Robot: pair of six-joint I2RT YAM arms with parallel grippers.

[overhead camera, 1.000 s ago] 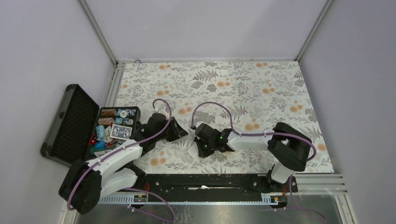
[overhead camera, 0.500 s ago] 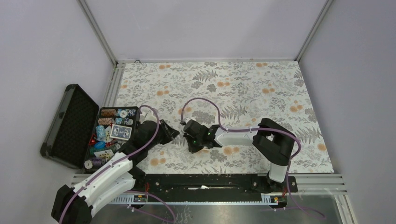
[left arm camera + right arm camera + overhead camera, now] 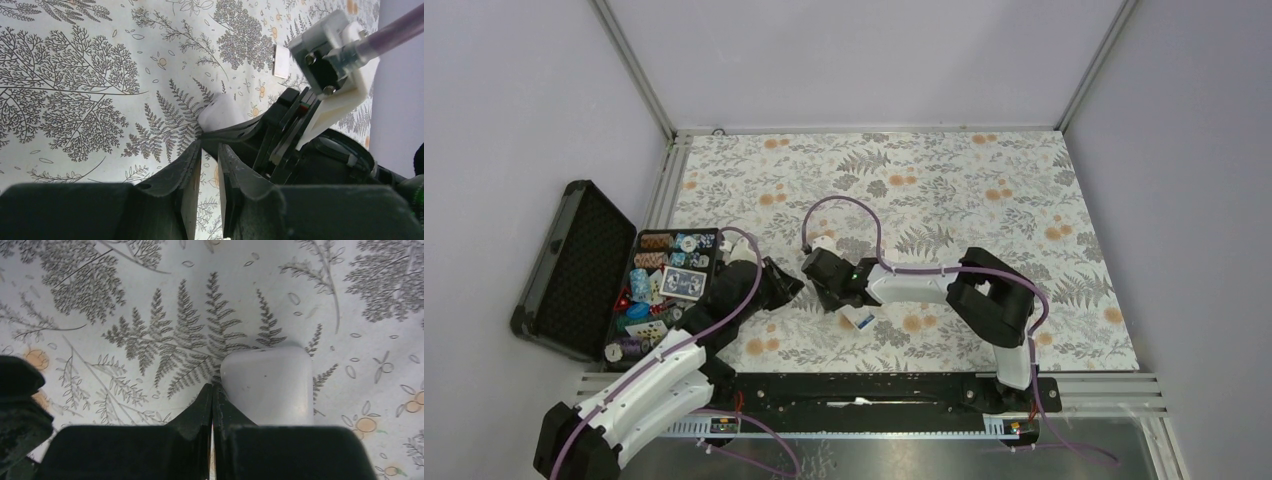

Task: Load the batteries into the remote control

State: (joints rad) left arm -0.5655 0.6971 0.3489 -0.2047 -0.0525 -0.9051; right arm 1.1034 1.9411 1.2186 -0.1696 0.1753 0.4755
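The remote control (image 3: 267, 385) lies with its plain white back up on the flowered table. It sits just right of my right gripper (image 3: 212, 388), which is shut and empty, its tips at the remote's far left corner. My left gripper (image 3: 210, 145) is open by a narrow gap with only tabletop between the fingers. It points at the right gripper's dark finger and at a white end (image 3: 220, 107) of the remote. In the top view the left gripper (image 3: 794, 285) and right gripper (image 3: 836, 298) nearly meet. I cannot make out the batteries, and a white piece with a blue patch (image 3: 861, 318) lies there.
An open black case (image 3: 574, 262) with poker chips and cards (image 3: 664, 280) stands at the table's left edge, beside my left arm. A small white rectangle (image 3: 281, 62) lies flat on the table on the near side of the right gripper. A purple cable loops over the right wrist.
My right arm has swung left and away from the front edge, bringing its gripper close to the left one. My left gripper has drawn back a little to the left.
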